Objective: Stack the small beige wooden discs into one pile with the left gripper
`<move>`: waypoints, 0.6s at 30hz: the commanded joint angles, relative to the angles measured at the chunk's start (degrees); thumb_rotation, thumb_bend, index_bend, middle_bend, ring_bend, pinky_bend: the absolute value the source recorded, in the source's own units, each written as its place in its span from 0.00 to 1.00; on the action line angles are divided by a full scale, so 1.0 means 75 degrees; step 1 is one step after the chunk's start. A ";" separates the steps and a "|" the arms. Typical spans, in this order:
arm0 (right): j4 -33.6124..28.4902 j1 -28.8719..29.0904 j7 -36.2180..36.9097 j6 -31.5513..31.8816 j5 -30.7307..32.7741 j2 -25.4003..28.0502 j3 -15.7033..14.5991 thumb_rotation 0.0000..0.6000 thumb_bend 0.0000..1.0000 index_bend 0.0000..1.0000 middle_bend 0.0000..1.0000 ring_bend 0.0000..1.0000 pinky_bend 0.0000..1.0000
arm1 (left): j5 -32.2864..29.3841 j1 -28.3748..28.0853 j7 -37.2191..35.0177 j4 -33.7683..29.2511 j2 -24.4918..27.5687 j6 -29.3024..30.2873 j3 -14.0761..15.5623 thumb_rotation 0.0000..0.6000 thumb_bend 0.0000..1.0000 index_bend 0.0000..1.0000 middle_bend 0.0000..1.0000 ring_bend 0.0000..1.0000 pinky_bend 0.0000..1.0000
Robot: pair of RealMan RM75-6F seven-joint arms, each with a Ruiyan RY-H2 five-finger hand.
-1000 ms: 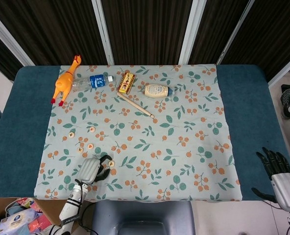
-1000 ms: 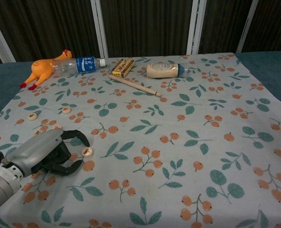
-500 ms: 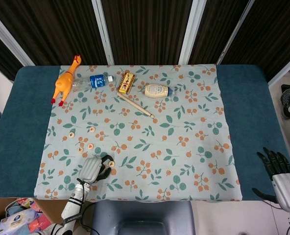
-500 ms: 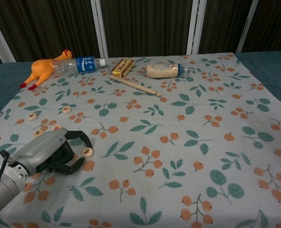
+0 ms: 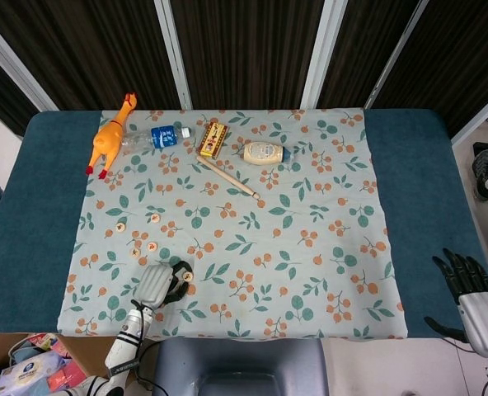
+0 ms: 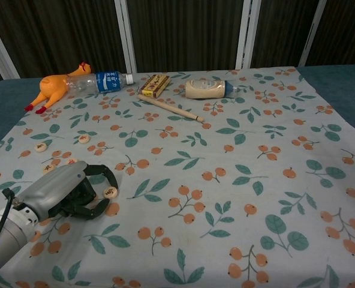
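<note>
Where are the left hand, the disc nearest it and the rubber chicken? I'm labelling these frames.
left hand [image 6: 75, 193], chest view, on its grey back.
disc [image 6: 110, 192], chest view, on its top face.
rubber chicken [image 5: 108, 140], head view, on its orange body.

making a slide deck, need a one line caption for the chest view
Left hand reaches its curled fingers around a beige wooden disc on the floral tablecloth.
</note>
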 commanded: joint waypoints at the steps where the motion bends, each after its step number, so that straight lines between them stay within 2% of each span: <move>1: -0.0002 -0.0002 0.0000 0.0003 -0.0006 0.0001 -0.0002 1.00 0.16 0.00 0.00 0.00 0.00 | -0.0003 -0.0005 0.0007 -0.0017 -0.0002 0.0011 0.0002 1.00 0.40 0.45 1.00 1.00 1.00; 10: -0.0007 0.0001 -0.0027 -0.0018 0.0011 -0.0001 0.0002 1.00 0.16 0.00 0.00 0.00 0.00 | 0.0028 -0.0013 -0.0126 -0.0196 0.0209 0.0259 -0.0137 1.00 0.40 0.51 1.00 1.00 1.00; 14: -0.0011 -0.0008 -0.0008 -0.0003 0.0023 0.0004 0.0008 1.00 0.16 0.00 0.00 0.00 0.00 | -0.0156 -0.0062 -0.0137 -0.0195 0.0498 0.0361 -0.0472 1.00 0.40 0.51 1.00 1.00 1.00; 18: -0.0008 -0.0009 -0.0024 -0.0006 0.0029 -0.0001 0.0010 1.00 0.16 0.00 0.00 0.00 0.00 | -0.0645 -0.0138 -0.0120 -0.0001 0.0755 0.0121 -0.0859 1.00 0.40 0.51 1.00 1.00 1.00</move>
